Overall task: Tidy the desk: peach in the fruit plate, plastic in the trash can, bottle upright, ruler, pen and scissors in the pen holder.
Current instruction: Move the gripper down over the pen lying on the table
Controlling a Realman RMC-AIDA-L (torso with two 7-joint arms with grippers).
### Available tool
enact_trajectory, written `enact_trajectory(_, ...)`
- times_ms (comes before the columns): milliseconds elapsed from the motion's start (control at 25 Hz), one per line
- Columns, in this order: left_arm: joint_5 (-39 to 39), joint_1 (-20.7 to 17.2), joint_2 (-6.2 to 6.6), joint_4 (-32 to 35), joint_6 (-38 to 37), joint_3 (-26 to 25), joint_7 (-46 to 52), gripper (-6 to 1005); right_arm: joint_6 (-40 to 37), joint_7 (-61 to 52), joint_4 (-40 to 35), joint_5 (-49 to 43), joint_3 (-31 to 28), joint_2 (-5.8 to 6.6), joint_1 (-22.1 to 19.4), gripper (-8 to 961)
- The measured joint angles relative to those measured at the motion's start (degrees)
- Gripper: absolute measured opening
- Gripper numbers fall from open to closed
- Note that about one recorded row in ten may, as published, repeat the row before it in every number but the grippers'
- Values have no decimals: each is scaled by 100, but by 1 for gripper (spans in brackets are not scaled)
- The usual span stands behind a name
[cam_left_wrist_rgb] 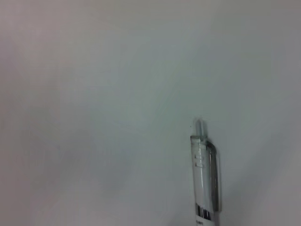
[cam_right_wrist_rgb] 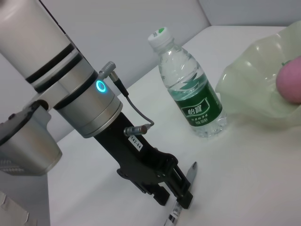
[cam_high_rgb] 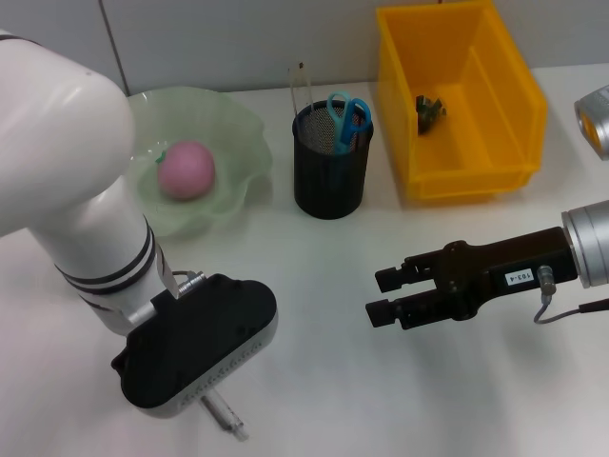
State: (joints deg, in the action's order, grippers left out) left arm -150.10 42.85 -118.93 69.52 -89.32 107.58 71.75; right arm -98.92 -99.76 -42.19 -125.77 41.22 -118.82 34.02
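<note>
Black left tool (cam_right_wrist_rgb: 181, 195) pointing down at the white tabletop (cam_high_rgb: 314, 400), its fingers closing on a clear pen (cam_left_wrist_rgb: 205, 176) lying flat. Right tool (cam_high_rgb: 383, 295) hovering mid-tabletop, jaws mostly open, holding nothing. Farther off: peach (cam_high_rgb: 186, 169) in green plate (cam_high_rgb: 238, 143); scissors (cam_high_rgb: 348, 116) in mesh pen holder (cam_high_rgb: 329, 171); plastic scrap (cam_high_rgb: 429, 110) in yellow bin (cam_high_rgb: 495, 114); bottle (cam_right_wrist_rgb: 188, 89) upright beside the plate.
</note>
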Motion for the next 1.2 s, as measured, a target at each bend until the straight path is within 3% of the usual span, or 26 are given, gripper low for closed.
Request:
enact_trajectory(400,-11,57,-16,-26,60,58,29,481,-12,0,-3,0,0,10,2,702)
enact_trajectory(640,-11,110,-17,-118,87,79,38,383,-30,0,-18,0,0,19,7,702)
enact_trajectory(1200,-91,145,-16,-129,147,168,168,341,-37,10,-17,0,0,17,47,702)
